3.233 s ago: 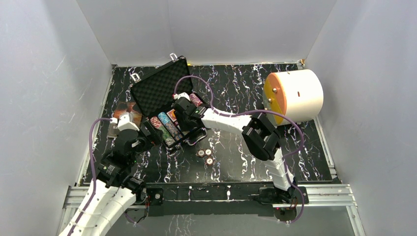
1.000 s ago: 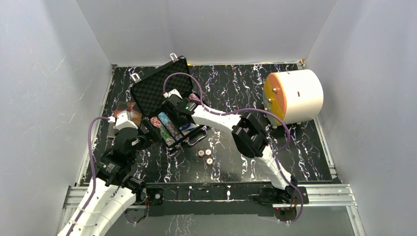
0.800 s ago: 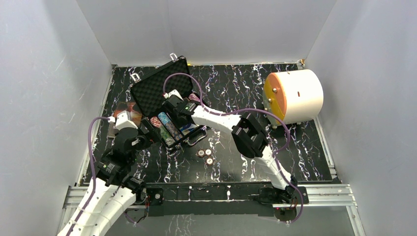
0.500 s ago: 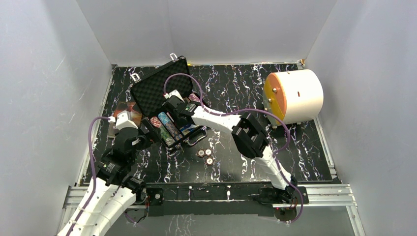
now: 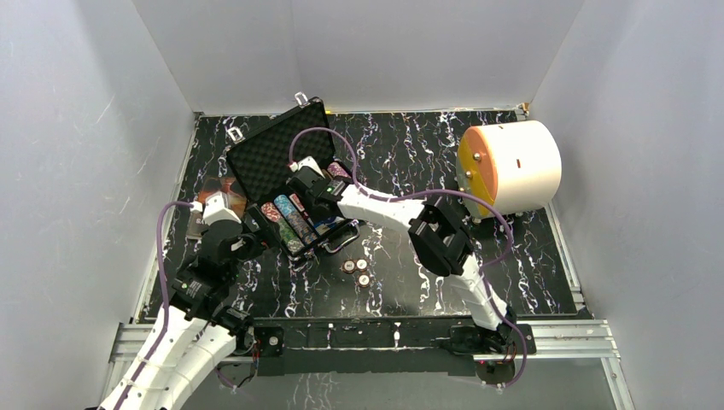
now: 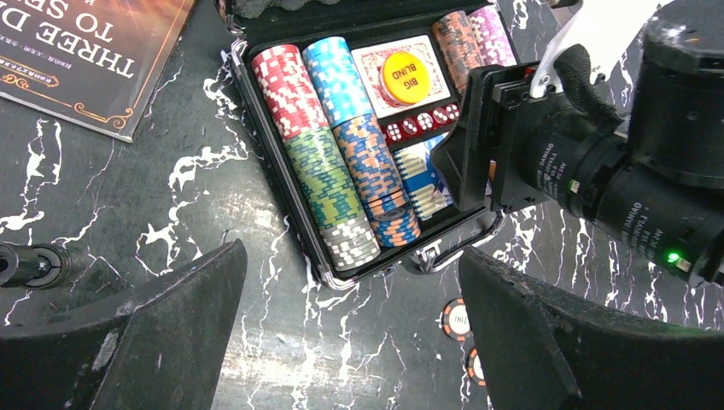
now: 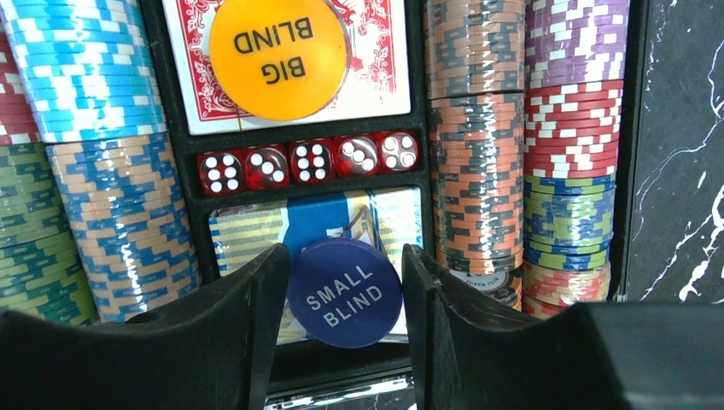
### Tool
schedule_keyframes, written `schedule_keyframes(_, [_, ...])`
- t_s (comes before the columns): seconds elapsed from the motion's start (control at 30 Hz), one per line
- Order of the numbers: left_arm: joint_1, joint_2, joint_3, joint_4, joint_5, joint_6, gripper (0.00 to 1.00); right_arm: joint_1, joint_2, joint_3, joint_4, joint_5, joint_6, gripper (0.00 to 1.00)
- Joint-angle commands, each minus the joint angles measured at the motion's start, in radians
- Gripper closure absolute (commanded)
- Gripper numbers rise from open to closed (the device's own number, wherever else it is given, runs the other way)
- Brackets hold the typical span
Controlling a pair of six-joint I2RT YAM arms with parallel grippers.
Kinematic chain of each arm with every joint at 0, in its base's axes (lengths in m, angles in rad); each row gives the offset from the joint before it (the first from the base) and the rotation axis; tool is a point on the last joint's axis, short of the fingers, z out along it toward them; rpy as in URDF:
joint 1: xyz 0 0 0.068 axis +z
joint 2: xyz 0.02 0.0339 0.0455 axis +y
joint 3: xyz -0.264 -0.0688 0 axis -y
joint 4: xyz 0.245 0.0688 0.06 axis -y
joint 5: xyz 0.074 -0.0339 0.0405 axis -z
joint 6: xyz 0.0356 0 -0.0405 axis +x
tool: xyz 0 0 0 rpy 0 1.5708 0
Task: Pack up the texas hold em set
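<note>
The black case [image 5: 256, 154] lies open at the table's back left, holding rows of multicoloured chips [image 7: 478, 128], a red deck [image 7: 376, 77] with an orange BIG BLIND button [image 7: 277, 55] on it, red dice [image 7: 312, 162] and a blue deck [image 7: 324, 218]. My right gripper [image 7: 345, 258] is over the case [image 5: 305, 184], shut on a dark blue SMALL BLIND button [image 7: 344, 293] just above the blue deck. My left gripper [image 6: 348, 256] is open and empty, above the case's near left corner [image 6: 329, 278]. Three loose chips [image 5: 359, 272] lie on the table in front of the case.
A dark brown booklet [image 6: 85, 51] lies left of the case. A big white cylinder with an orange face [image 5: 512, 166] stands at the back right. The case's silver handle [image 6: 444, 248] faces the loose chips [image 6: 458, 318]. White walls enclose the table.
Since 3.2 s ago my right gripper has moved left and farther back over the case, then shifted slightly in the last second. My left arm has barely moved.
</note>
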Motion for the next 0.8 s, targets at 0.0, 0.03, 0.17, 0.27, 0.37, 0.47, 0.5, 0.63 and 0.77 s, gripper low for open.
schedule_keyframes(0.0, [-0.003,-0.002,-0.002,0.003,-0.017,-0.001,0.06,-0.001,-0.099,-0.014,0.005,-0.026,0.009,0.41])
schedule_keyframes(0.03, [-0.003,-0.003,-0.003,0.003,-0.017,0.000,0.06,-0.001,-0.105,-0.014,0.006,-0.037,0.008,0.40])
schedule_keyframes(0.17, [-0.003,-0.002,-0.003,0.003,-0.017,0.000,0.06,-0.004,-0.128,-0.006,0.004,-0.046,0.010,0.39])
schedule_keyframes(0.27, [-0.003,0.001,-0.001,0.004,-0.015,0.000,0.06,-0.005,-0.141,0.000,-0.004,-0.050,0.011,0.37])
schedule_keyframes(0.37, [-0.003,0.001,0.000,0.004,-0.015,0.000,0.06,-0.008,-0.153,0.000,-0.018,-0.050,0.016,0.35])
schedule_keyframes(0.47, [-0.003,-0.003,0.000,0.004,-0.015,0.000,0.06,-0.013,-0.194,-0.034,-0.020,-0.060,0.028,0.34])
schedule_keyframes(0.5, [-0.003,-0.003,0.000,0.004,-0.015,-0.001,0.06,-0.015,-0.218,-0.063,-0.012,-0.068,0.032,0.34])
schedule_keyframes(0.63, [-0.003,-0.005,0.004,0.005,-0.014,-0.001,0.06,-0.021,-0.344,-0.238,0.051,-0.095,0.034,0.34])
schedule_keyframes(0.77, [-0.003,-0.010,0.002,0.009,-0.023,-0.005,0.06,-0.021,-0.466,-0.429,0.084,-0.120,0.033,0.33])
